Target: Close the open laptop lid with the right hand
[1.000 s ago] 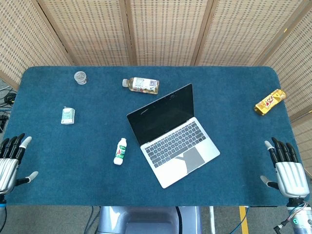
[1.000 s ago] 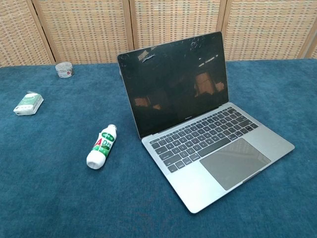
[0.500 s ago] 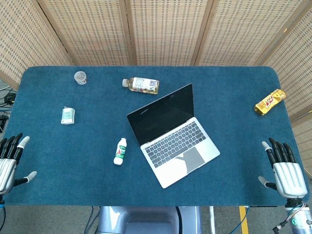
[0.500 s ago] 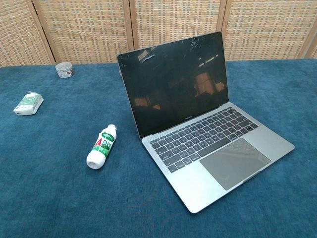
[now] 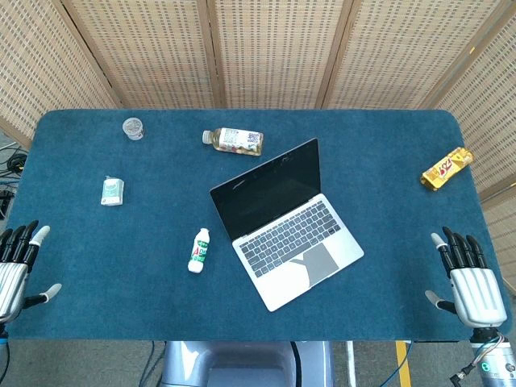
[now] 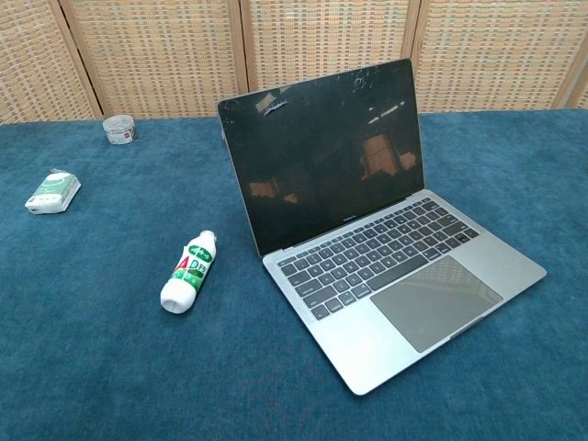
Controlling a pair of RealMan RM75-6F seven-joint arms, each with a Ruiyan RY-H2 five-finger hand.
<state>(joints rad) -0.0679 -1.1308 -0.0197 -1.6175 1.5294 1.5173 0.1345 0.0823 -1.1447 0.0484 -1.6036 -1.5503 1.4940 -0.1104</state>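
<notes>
Blue felt covers the tabletop [image 5: 387, 145], and on it the laptop [image 5: 286, 222] stands open near the middle, turned at an angle, its dark screen upright and its keyboard and trackpad bare. The chest view shows the lid [image 6: 322, 152] raised past vertical with nothing touching it.

Over the last second the only change is small: the right hand [image 5: 470, 280], at the near right edge of the tabletop, has drifted slightly inward. It hovers level well above the tabletop with fingers spread and straight, holding nothing. The left hand [image 5: 14, 266] at the near left edge has not moved; it too is spread and empty. The laptop, the white bottle [image 5: 198, 250] just left of it, the lying bottle [image 5: 232, 140] behind it, the small packet [image 5: 112, 191], the cup [image 5: 133, 128] and the yellow snack pack [image 5: 446, 168] have not moved.

For the task, this reads as the very start: the lid is fully open and the right hand is well apart from it, not yet reaching. My judgement is that the hand must travel in across the tabletop, rise above the top edge of the screen, get behind it and press it forward and down. The yellow pack sits far from that path; the lying bottle is near the lid's back and could be brushed.
</notes>
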